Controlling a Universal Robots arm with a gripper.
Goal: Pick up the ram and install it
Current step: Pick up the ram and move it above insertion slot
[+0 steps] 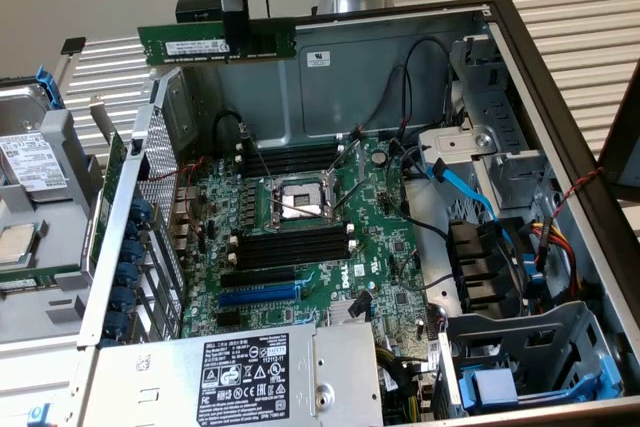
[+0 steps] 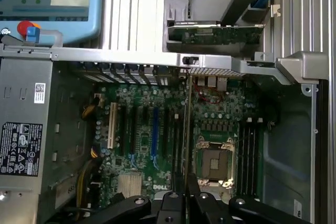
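Note:
The ram (image 1: 218, 44) is a long green stick with a white label, held level in the air above the back wall of the open computer case (image 1: 400, 67). My gripper (image 1: 235, 25) is shut on it near its middle, gripping from above. In the wrist view the ram (image 2: 187, 129) shows edge-on as a thin line running out from my gripper (image 2: 186, 195) over the motherboard. Black memory slots (image 1: 290, 247) lie below the processor socket (image 1: 297, 199), and further slots (image 1: 290, 159) lie above it. The ram hangs well above all of them.
A blue expansion slot (image 1: 258, 296) sits near the power supply (image 1: 250, 377). Cables and a drive cage (image 1: 480, 247) crowd the exterior view's right. Removed parts and a drive (image 1: 30, 162) rest outside the case on the exterior view's left. A blue-edged screen (image 2: 47, 3) stands beyond the case.

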